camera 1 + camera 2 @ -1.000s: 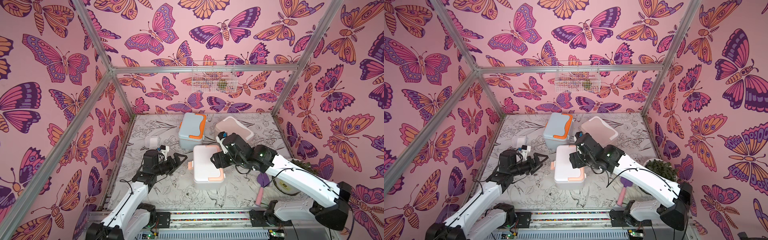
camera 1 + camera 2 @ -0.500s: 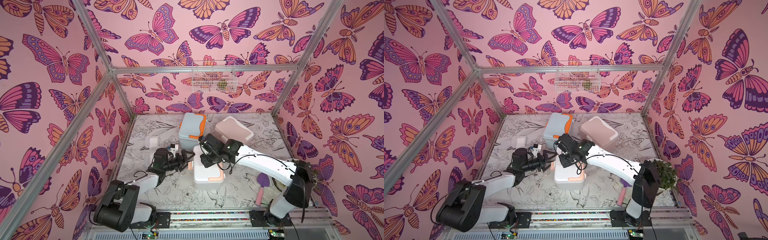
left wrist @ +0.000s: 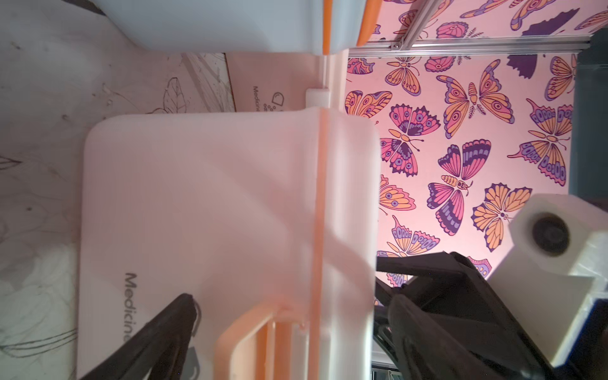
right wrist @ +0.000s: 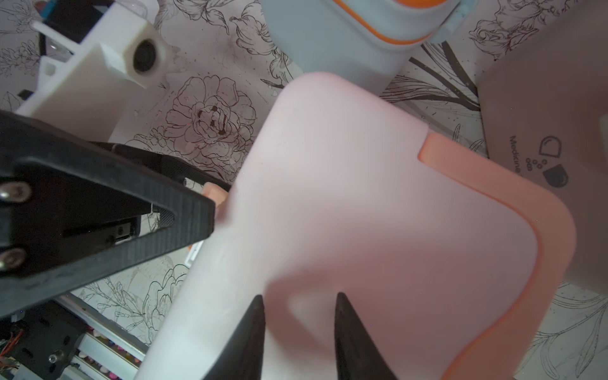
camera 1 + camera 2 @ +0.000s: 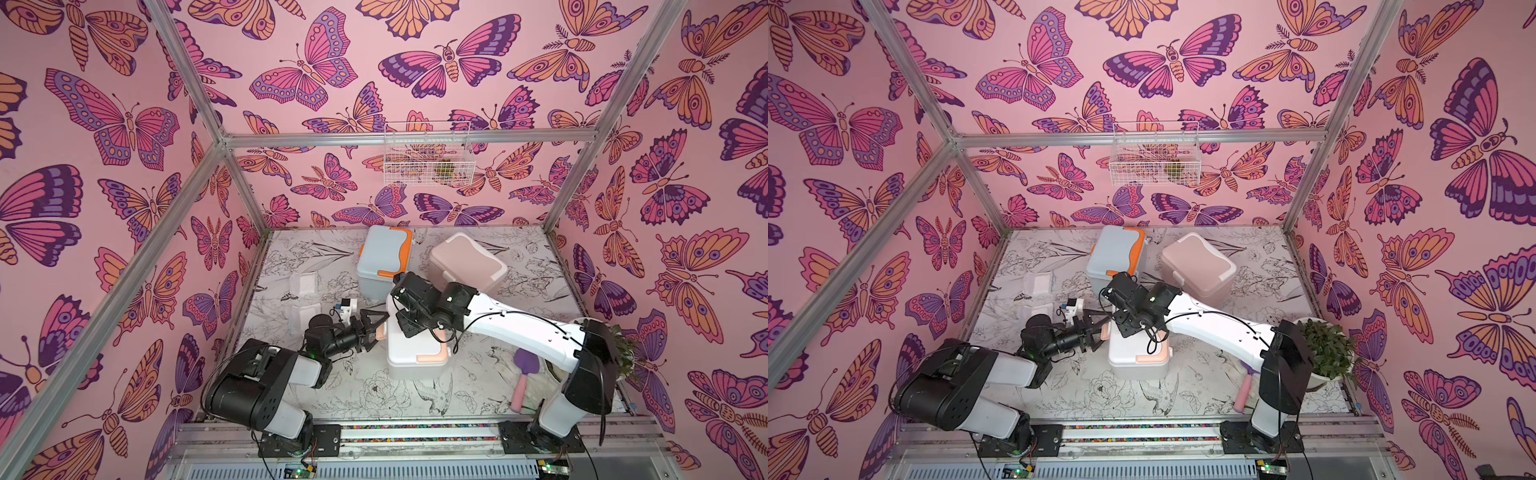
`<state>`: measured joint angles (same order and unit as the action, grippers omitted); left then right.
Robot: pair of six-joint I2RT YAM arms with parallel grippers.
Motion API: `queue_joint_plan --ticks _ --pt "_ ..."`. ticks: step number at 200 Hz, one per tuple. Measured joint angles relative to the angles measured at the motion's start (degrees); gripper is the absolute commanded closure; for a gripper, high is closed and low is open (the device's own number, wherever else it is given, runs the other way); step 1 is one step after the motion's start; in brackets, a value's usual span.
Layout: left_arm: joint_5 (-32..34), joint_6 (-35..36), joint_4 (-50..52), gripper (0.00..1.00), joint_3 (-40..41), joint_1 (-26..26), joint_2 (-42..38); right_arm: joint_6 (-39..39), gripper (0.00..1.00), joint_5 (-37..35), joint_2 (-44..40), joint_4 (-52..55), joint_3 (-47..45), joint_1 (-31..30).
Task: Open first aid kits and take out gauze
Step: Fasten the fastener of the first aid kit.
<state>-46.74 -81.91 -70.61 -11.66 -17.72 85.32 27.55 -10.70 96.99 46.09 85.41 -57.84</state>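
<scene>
Three first aid kits stand shut on the table in both top views. The light blue one (image 5: 384, 257) and the dusty pink one (image 5: 467, 266) are at the back. The white one with peach trim (image 5: 415, 353) is in front. My left gripper (image 5: 376, 328) (image 3: 289, 306) is open wide at the white kit's left side, its fingers straddling the peach latch (image 3: 250, 332). My right gripper (image 5: 409, 326) (image 4: 299, 296) hovers close over the white lid (image 4: 378, 214), jaws narrowly apart with nothing between them. Two gauze packets (image 5: 305, 284) (image 5: 305, 318) lie flat at the left.
A purple brush with a pink handle (image 5: 524, 374) lies at the front right, beside a potted plant (image 5: 1325, 353). A wire basket (image 5: 428, 160) hangs on the back wall. Metal frame posts (image 5: 573, 178) stand at the back corners, and the arm rail (image 5: 415, 432) runs along the front edge.
My left gripper has moved right, up to the white kit's latch side. My right gripper has slid left across the white lid and its jaws have narrowed.
</scene>
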Motion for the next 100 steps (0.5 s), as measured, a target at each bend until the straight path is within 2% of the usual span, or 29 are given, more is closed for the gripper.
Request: queue_joint_plan --ticks 42,100 --pt "0.2 -2.0 1.7 0.06 0.9 0.2 -7.3 1.0 0.63 -0.5 -2.0 -1.1 -2.3 0.0" --pt "1.7 2.6 18.9 0.03 0.9 0.5 -25.2 1.4 0.63 -0.6 -2.9 -1.9 -3.7 0.0"
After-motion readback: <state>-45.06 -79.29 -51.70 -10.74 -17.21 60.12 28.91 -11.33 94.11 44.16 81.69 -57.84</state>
